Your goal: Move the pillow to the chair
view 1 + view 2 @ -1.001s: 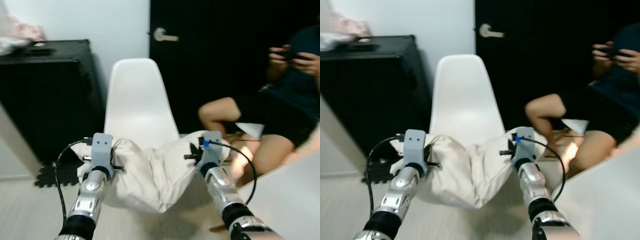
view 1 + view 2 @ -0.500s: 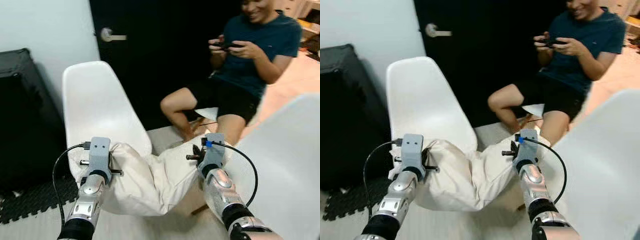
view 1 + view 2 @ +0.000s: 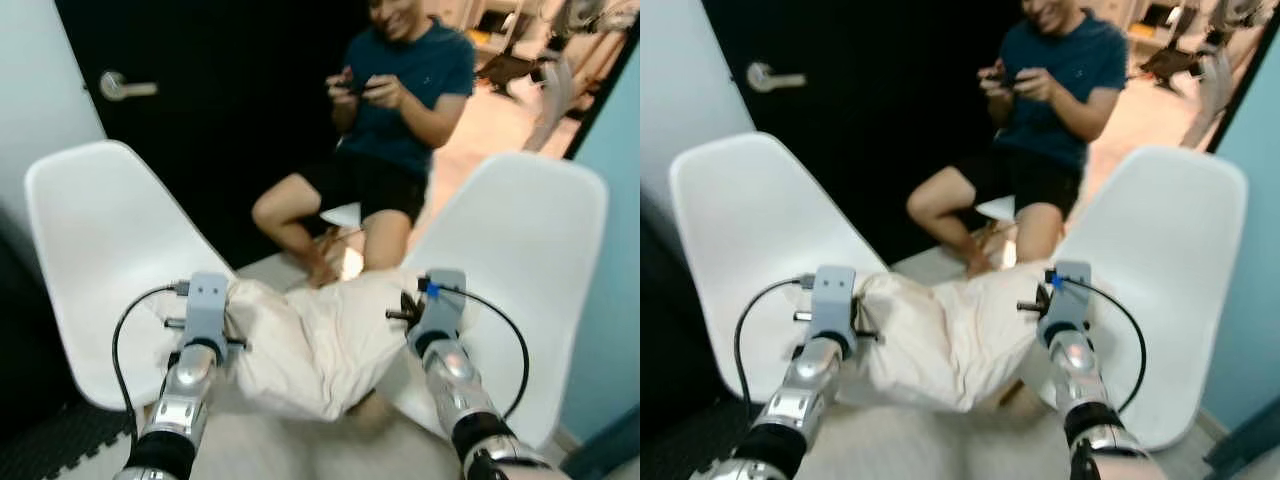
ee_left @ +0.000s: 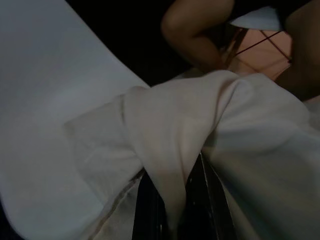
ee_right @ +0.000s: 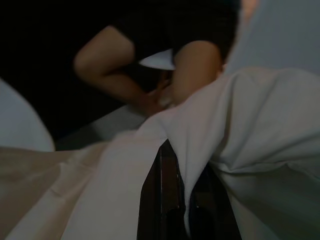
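Note:
A cream pillow hangs in the air between my two arms, sagging in the middle. My left gripper is shut on a fold at the pillow's left end, and its black fingers pinch the cloth. My right gripper is shut on the right end in the same way. One white shell chair stands to the left behind the pillow. A second white chair stands to the right. The pillow hangs between them, its right end in front of the right chair's seat.
A person sits on a low seat straight ahead between the chairs, by a black door, holding a small device in both hands. A teal wall closes the right side. A black foam mat lies at the lower left.
The camera has swung to the right: the black case is now only partly in view at the left edge and the second white chair has come in. Both grippers still hold the pillow the same way.

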Controlling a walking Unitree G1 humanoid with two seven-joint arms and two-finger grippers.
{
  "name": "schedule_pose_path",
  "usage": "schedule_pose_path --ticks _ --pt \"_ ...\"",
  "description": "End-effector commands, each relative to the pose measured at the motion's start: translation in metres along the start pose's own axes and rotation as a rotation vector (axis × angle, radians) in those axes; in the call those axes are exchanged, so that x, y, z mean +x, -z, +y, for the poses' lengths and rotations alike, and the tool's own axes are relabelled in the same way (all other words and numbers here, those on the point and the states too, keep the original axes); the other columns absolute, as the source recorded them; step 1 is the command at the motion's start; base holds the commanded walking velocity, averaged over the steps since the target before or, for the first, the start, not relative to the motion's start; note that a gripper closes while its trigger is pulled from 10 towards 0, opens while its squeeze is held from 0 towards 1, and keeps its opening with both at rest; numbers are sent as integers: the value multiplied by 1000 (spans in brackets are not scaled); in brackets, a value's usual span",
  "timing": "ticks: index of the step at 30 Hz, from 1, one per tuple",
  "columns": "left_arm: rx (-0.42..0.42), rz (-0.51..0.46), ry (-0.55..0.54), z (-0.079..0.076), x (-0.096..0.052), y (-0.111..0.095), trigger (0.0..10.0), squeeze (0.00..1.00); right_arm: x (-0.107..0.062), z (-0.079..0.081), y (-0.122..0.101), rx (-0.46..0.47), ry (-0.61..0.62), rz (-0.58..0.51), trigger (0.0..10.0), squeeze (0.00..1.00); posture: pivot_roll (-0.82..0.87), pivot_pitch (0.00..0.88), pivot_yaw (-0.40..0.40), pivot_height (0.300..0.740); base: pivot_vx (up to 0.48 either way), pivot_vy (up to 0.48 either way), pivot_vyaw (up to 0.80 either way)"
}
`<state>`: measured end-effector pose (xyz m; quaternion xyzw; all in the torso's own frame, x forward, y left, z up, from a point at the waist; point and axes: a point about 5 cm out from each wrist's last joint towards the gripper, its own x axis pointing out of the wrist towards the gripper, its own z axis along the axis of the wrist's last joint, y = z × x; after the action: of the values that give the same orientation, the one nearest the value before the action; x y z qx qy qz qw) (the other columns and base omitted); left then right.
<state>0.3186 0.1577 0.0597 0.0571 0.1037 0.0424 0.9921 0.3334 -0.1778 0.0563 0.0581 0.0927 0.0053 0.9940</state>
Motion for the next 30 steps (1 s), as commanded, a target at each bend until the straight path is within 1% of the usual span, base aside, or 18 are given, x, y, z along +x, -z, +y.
schedule_pose_path --ticks 1,2,3,4,5,6,7,10,11,12,13,14,16,20,24,30 --pt "-6 -6 -9 1 4 -6 10000 0 3 8 -6 4 -22 -28 10000 0 -5 34 7 740 0 0 -800" --pt "-6 -6 -9 1 4 -6 10000 0 3 8 -6 4 -22 -28 10000 0 -5 34 7 740 0 0 -800" --pt "-35 -7 -8 1 4 -7 10000 0 3 8 -6 5 -24 -29 10000 0 -4 35 6 740 0 0 -800" --pt "-63 -26 6 0 4 -9 10000 0 3 9 -6 5 -26 -29 10000 0 -4 34 5 740 0 0 -800" --pt "-63 -26 6 0 4 -9 10000 0 3 9 -6 5 -26 -29 10000 0 -4 34 5 740 0 0 -800" --pt "-105 -55 36 -2 3 -11 10000 0 3 9 -6 4 -28 -29 10000 0 -5 34 5 740 0 0 -800" --pt "-74 -65 42 -1 3 -11 10000 0 3 9 -6 4 -28 -29 10000 0 -6 34 6 740 0 0 -800" --pt "-50 -69 28 1 2 -11 10000 0 3 9 -7 4 -28 -29 10000 0 -7 34 6 740 0 0 -800" --pt "-99 -69 5 2 2 -10 10000 0 3 9 -7 4 -28 -29 10000 0 -7 34 6 740 0 0 -800" --pt "-125 -63 -9 3 3 -10 10000 0 3 9 -7 4 -28 -29 10000 0 -8 36 7 740 0 0 -800" --pt "-137 -58 19 1 3 -10 10000 0 3 9 -7 3 -29 -29 10000 0 -8 36 7 740 0 0 -800" --pt "-122 -54 55 -1 2 -10 10000 0 3 9 -7 3 -29 -29 10000 0 -8 36 6 740 0 0 -800" --pt "-53 -31 94 -5 2 -8 10000 0 3 9 -6 2 -29 -28 10000 0 -8 36 7 740 0 0 -800" --pt "-49 -22 110 -7 1 -6 10000 0 3 9 -6 2 -28 -28 10000 0 -9 37 7 740 0 0 -800" --pt "-82 -17 152 -11 0 -6 10000 0 3 9 -6 2 -29 -27 10000 0 -6 37 6 740 0 0 -800" --pt "-58 -34 173 -13 0 -7 10000 0 2 10 -5 2 -31 -24 10000 0 -6 37 6 740 0 0 -800"
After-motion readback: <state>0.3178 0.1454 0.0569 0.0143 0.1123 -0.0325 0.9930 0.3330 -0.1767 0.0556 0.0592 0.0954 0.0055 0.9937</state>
